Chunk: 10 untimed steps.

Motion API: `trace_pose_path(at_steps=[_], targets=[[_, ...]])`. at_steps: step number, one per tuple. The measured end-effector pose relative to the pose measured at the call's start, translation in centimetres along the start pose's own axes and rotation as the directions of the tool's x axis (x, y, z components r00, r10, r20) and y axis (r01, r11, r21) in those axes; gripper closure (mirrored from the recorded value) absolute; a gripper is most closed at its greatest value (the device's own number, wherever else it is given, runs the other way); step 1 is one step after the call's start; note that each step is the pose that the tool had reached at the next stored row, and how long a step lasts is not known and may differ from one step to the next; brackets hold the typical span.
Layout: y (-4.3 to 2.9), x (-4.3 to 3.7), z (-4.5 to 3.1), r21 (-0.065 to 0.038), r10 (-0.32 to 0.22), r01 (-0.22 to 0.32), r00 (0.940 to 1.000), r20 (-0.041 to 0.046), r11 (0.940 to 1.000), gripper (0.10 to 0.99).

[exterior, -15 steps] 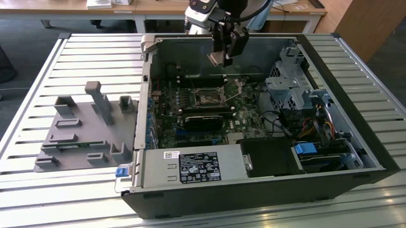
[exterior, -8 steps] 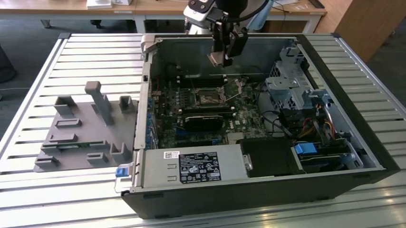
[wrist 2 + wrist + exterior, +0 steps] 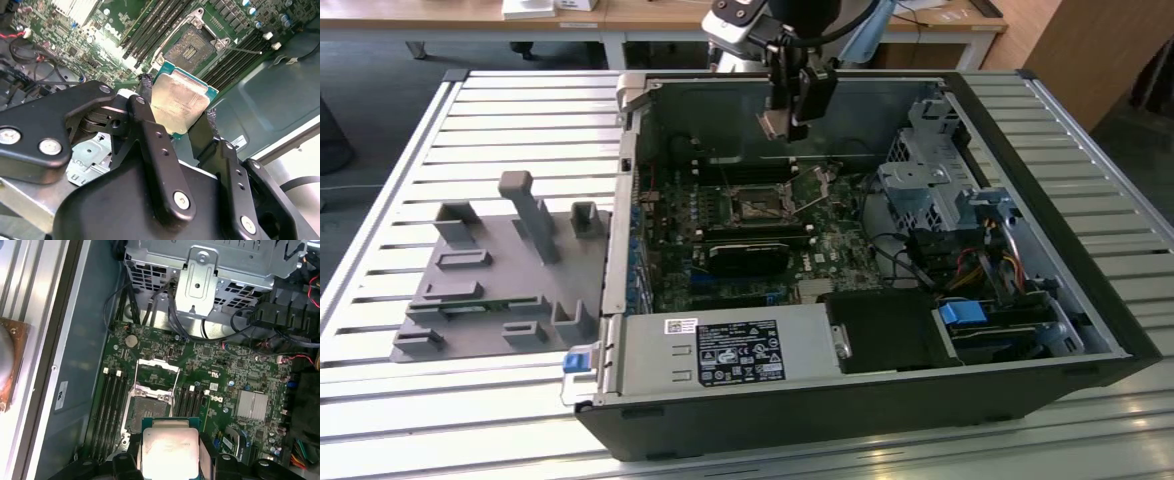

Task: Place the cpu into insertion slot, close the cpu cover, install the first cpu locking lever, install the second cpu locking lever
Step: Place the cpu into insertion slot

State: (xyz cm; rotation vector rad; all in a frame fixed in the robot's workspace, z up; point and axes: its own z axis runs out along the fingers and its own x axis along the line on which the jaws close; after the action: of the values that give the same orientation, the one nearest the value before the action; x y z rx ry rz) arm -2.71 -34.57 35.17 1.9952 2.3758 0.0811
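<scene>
**CPU gripped above the bare socket**

I have the gripper (image 3: pixel 790 118) in the upper centre of the exterior view, over the open computer case (image 3: pixel 881 410). Its fingers (image 3: pixel 146 87) are clamped on two opposite edges of the cpu (image 3: pixel 180 102), whose silver top faces the camera in both wrist views. The chip hangs in the air, apart from the insertion slot (image 3: pixel 147 410) on the green board. The slot lies bare, with the cpu cover (image 3: pixel 158 364) swung open just beside it. The case sits on the slatted surface (image 3: pixel 400 150), with a grey fixture (image 3: pixel 494 280) at the exterior view's left.
</scene>
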Motion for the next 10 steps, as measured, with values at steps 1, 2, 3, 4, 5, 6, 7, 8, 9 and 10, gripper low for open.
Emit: trace_pose_path(at_steps=[1,2,3,4,5,6,7,8,9,10], targets=[[0.0,0.0,0.02,0.0,0.013,-0.013,0.9999,0.0008,0.9999,0.545],[0.0,0.0,0.04,0.0,0.026,-0.026,0.9997,0.0017,0.9997,0.545],[0.0,0.01,0.06,0.0,0.038,-0.038,0.9993,0.0024,0.9993,0.545],[0.0,0.02,0.08,0.0,0.048,-0.048,0.9989,0.0031,0.9989,0.545],[0.0,0.04,0.1,0.0,0.054,-0.054,0.9985,0.0036,0.9985,0.545],[0.0,0.05,0.13,0.0,0.057,-0.057,0.9984,0.0037,0.9984,0.545],[0.0,0.07,0.16,0.0,0.059,-0.059,0.9983,0.0039,0.9983,0.545],[0.0,0.08,0.21,0.0,0.06,-0.06,0.9982,0.0039,0.9982,0.545],[0.0,0.09,0.28,0.001,0.061,-0.061,0.9981,0.0038,0.9982,0.545],[-0.01,0.1,0.37,0.001,0.061,-0.061,0.9981,0.0038,0.9981,0.545]])
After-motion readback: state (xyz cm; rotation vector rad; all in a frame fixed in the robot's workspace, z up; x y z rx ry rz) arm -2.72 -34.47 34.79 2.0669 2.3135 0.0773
